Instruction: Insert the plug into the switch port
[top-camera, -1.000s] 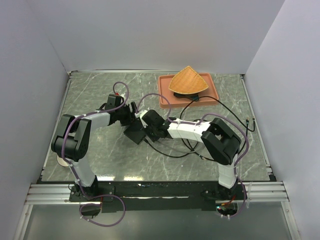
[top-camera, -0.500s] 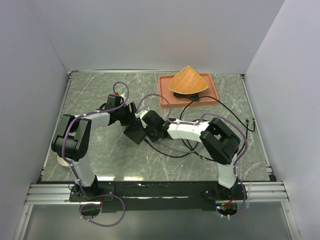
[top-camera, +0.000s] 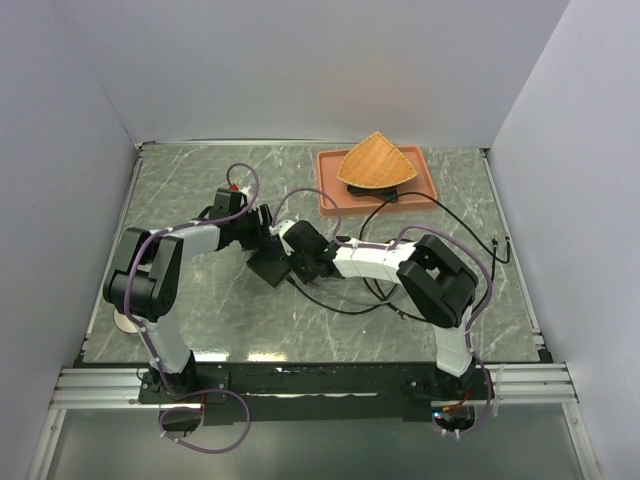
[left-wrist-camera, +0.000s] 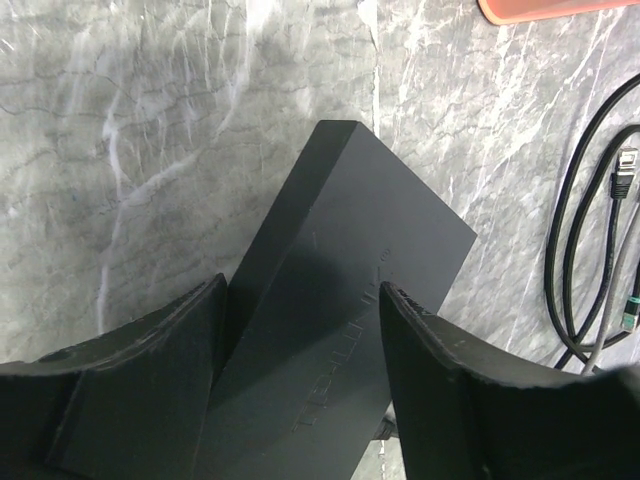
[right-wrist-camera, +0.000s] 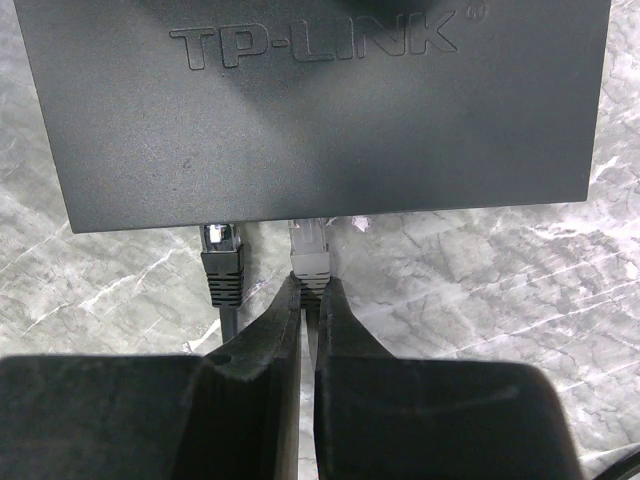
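The flat black box (top-camera: 268, 266) lies mid-table, its lettered top (right-wrist-camera: 320, 100) filling the right wrist view. The switch port is hidden under the box's near edge. My right gripper (right-wrist-camera: 310, 287) (top-camera: 297, 262) is shut on the grey plug (right-wrist-camera: 309, 256), whose clear tip meets that edge; how deep it sits I cannot tell. A black plug (right-wrist-camera: 222, 258) stands in the edge just left of it. My left gripper (left-wrist-camera: 300, 340) (top-camera: 262, 228) straddles the box (left-wrist-camera: 340, 280) with its jaws wide, and a small gap shows by the right finger (left-wrist-camera: 450, 390).
A terracotta tray (top-camera: 330, 195) with a fan-shaped wooden piece (top-camera: 375, 162) sits at the back right; its corner (left-wrist-camera: 540, 8) shows in the left wrist view. Black cable (top-camera: 375, 292) loops behind the right arm. Loose cable ends (left-wrist-camera: 625, 170) lie right of the box.
The left jaws have narrowed around the box. The right gripper has edged slightly left toward the box, still holding the grey plug.
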